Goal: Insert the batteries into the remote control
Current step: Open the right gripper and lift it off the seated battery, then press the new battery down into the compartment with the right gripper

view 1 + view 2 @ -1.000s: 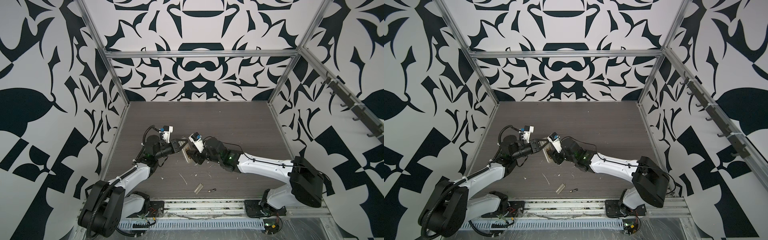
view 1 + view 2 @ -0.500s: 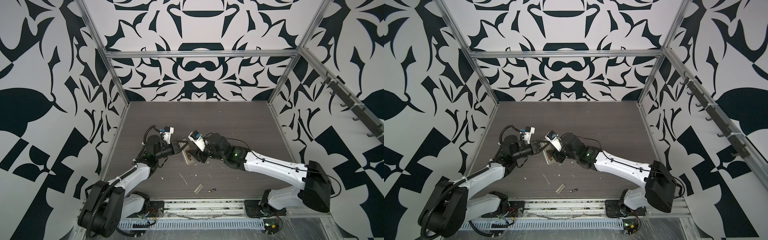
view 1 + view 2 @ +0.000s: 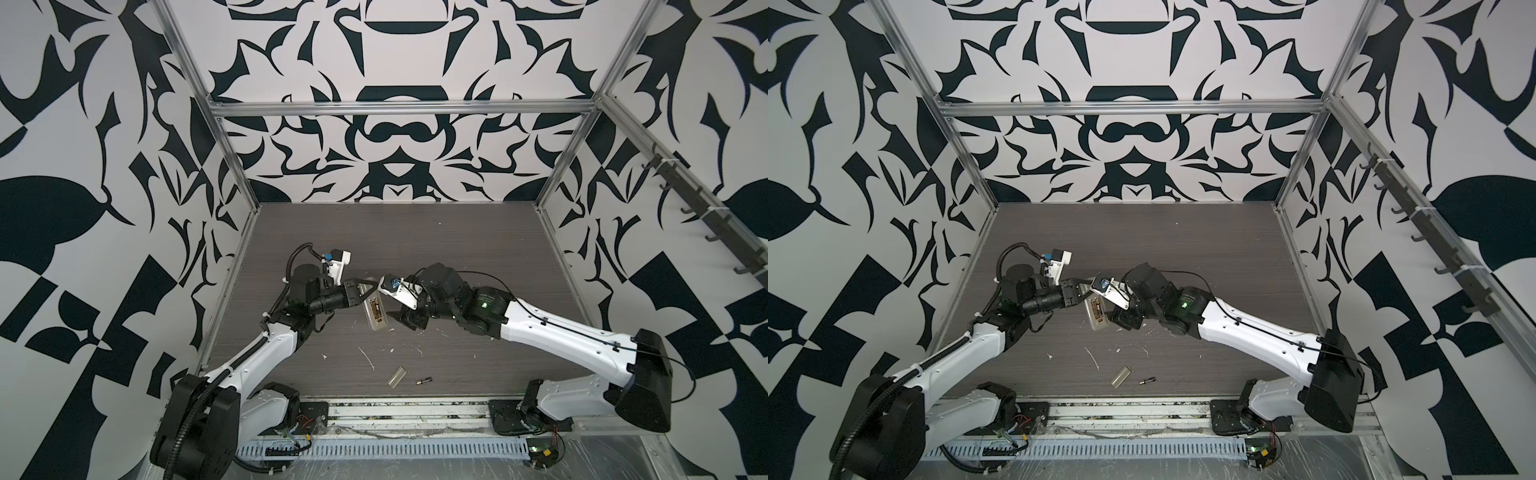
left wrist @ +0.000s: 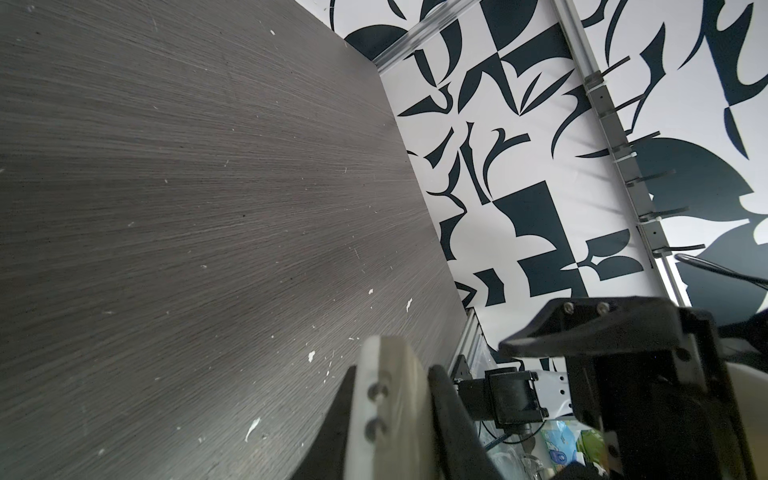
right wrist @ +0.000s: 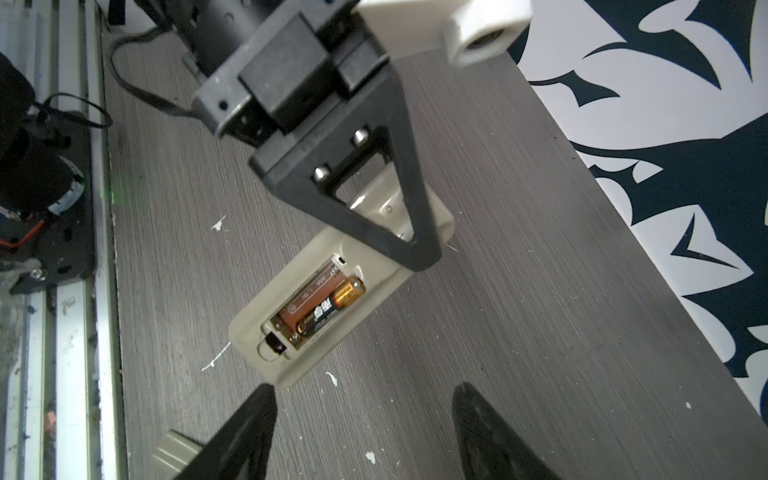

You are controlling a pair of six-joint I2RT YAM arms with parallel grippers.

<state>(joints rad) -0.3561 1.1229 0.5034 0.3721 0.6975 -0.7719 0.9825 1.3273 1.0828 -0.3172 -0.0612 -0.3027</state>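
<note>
Widened and drawn back, the right fingers (image 5: 249,432) are empty, the left fingers (image 5: 411,174) clamp the remote control (image 5: 307,257), and the loose battery (image 3: 424,380) lies crosswise well beyond its free end.

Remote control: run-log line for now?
left gripper: shut on remote control; right gripper: open, empty; one battery in recess; second battery on table

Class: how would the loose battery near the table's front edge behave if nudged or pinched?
The battery is a tiny cylinder on its side, so a sideways nudge would probably roll it. Being so small, it may slip from a pinch.
</note>
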